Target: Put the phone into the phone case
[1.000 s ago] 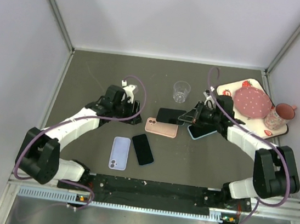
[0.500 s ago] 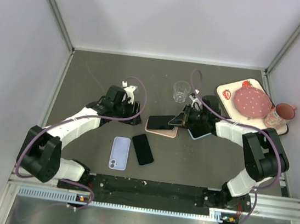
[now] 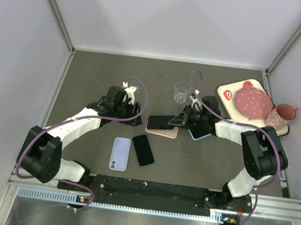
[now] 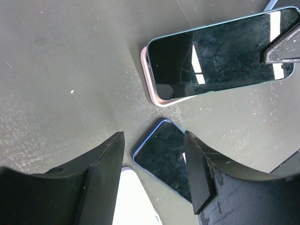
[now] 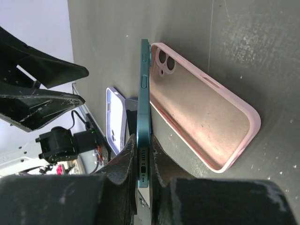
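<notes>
My right gripper (image 3: 183, 118) is shut on the short end of a teal-edged phone (image 3: 160, 119), which it holds tilted over the pink phone case (image 3: 164, 131). In the right wrist view the phone (image 5: 144, 103) stands on edge in that gripper (image 5: 143, 157), its far end at the camera-hole end of the empty case (image 5: 201, 117). The left wrist view shows the phone's black screen (image 4: 220, 51) above the case's corner (image 4: 151, 91). My left gripper (image 3: 134, 117) sits just left of the case, open and empty (image 4: 153, 138).
A black phone (image 3: 143, 149) and a lavender case (image 3: 120, 153) lie nearer the arm bases. A phone with a light blue edge (image 3: 201, 133) lies under the right wrist. A clear cup (image 3: 181, 91) stands behind. At the back right are a tray (image 3: 226, 92), a pink plate (image 3: 253, 103) and a mug (image 3: 281, 116).
The right gripper has carried the phone leftward from beside the pink case to over it, and is still moving slowly. The left arm has not moved.
</notes>
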Robot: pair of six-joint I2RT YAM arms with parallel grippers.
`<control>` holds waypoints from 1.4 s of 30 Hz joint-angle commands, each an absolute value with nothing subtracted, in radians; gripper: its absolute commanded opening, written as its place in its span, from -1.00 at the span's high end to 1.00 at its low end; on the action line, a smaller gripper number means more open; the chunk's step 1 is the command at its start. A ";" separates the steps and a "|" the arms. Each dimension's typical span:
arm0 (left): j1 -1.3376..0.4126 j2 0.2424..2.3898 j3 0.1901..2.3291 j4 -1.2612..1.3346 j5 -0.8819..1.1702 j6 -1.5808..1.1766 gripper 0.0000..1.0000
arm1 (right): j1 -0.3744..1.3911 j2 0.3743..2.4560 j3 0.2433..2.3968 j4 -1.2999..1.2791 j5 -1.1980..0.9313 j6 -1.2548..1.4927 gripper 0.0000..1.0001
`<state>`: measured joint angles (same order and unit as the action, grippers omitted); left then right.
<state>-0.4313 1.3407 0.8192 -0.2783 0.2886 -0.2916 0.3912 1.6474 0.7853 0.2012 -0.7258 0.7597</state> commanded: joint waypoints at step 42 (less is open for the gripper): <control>-0.479 1.566 0.949 -0.175 0.264 -0.331 -0.11 | 0.382 1.847 0.776 0.057 -0.712 0.755 1.00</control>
<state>-0.4500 1.5505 0.8886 -0.2241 0.2707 -0.3233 0.3534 1.7821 0.7876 0.1715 -0.7830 0.7971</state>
